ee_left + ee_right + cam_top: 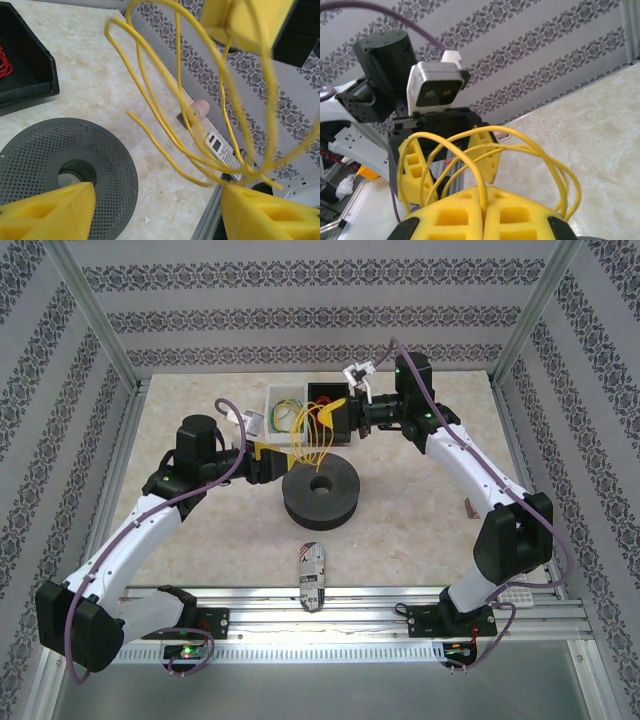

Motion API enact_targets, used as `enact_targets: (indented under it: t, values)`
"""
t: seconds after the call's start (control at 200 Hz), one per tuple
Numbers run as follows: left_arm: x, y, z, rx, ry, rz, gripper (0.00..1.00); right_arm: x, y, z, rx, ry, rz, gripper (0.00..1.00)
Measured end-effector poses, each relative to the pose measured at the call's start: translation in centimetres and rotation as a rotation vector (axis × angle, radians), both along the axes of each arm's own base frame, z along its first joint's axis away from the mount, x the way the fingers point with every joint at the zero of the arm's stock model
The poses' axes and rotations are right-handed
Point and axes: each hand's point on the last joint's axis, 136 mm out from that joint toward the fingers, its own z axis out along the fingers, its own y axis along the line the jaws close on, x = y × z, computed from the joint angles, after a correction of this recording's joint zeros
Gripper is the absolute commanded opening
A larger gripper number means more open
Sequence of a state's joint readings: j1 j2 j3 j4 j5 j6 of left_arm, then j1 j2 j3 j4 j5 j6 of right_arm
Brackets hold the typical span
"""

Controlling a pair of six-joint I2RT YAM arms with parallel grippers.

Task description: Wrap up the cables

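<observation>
My right fingers [455, 220] were clamped shut on the cables [479, 182], thin glossy yellow wire sprung into loose loops above the pale marbled desk [100, 75]; my left fingers [50, 210], blocky yellow wedges, stood apart beside those loops, gripping nothing. Closing on only some strands could let the springy coil burst open; its free end dangled over the dark perforated ring [100, 150].
</observation>
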State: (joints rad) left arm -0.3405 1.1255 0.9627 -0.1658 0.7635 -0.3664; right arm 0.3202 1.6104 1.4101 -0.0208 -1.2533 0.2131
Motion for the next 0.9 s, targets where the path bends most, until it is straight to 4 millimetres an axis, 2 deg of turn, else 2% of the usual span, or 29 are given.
enact_targets:
  t: [0.265,0.51,0.779,0.899]
  values:
    - [0.0,0.2,-0.3,0.015,-0.001,0.011,0.67,0.6,-0.4,0.1,0.009,0.01,-0.021,0.0]
    - [0.0,0.1,-0.4,0.012,0.004,0.005,0.67,0.1,0.5,-0.1,0.01,0.009,0.005,0.0]
    - [0.0,0.1,-0.4,0.012,0.004,0.004,0.67,0.4,1.3,-1.5,-0.002,0.045,0.02,0.0]
    - [0.0,0.1,-0.4,0.012,0.004,0.004,0.63,0.2,1.7,-1.7,-0.004,0.051,0.03,0.0]
